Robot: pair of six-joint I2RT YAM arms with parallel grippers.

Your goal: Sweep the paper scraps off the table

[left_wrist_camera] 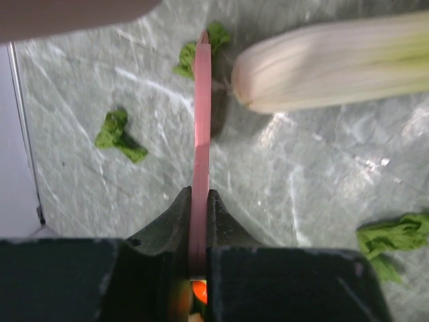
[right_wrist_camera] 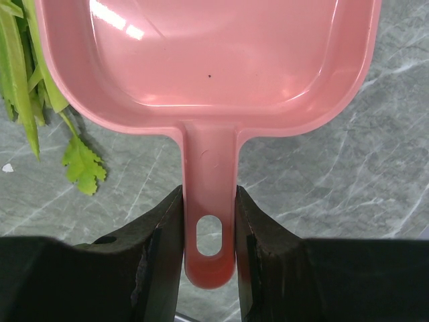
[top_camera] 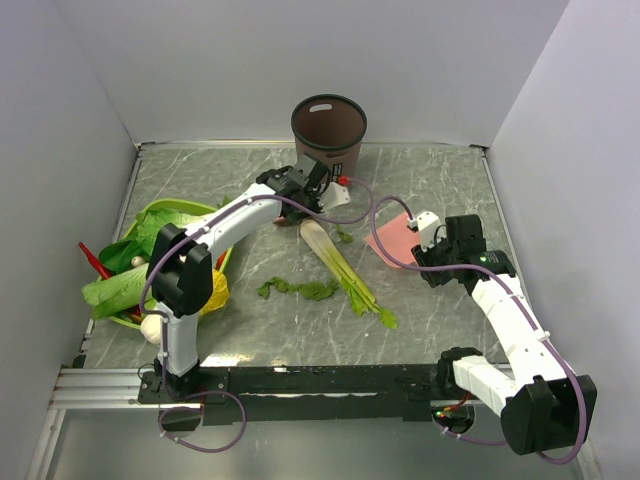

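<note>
My left gripper (left_wrist_camera: 199,194) is shut on a thin pink strip (left_wrist_camera: 202,107) seen edge-on, its far end up off the table (left_wrist_camera: 301,181). It hovers by the brown bin, left gripper (top_camera: 305,185). Green paper scraps (left_wrist_camera: 120,136) lie left of the strip, with one scrap (left_wrist_camera: 395,235) at the lower right. Several more scraps (top_camera: 297,289) lie mid-table. My right gripper (right_wrist_camera: 209,191) is shut on the handle of the pink dustpan (right_wrist_camera: 208,60). The dustpan (top_camera: 393,237) is held above the table just ahead of the right gripper (top_camera: 430,235). One leafy scrap (right_wrist_camera: 84,166) lies left of the handle.
A long white-and-green stalk (top_camera: 340,265) lies diagonally between the two grippers; its white end (left_wrist_camera: 335,60) is right of the pink strip. A brown bin (top_camera: 328,128) stands at the back. A green basket (top_camera: 190,207) of vegetables sits at the left. White walls surround the table.
</note>
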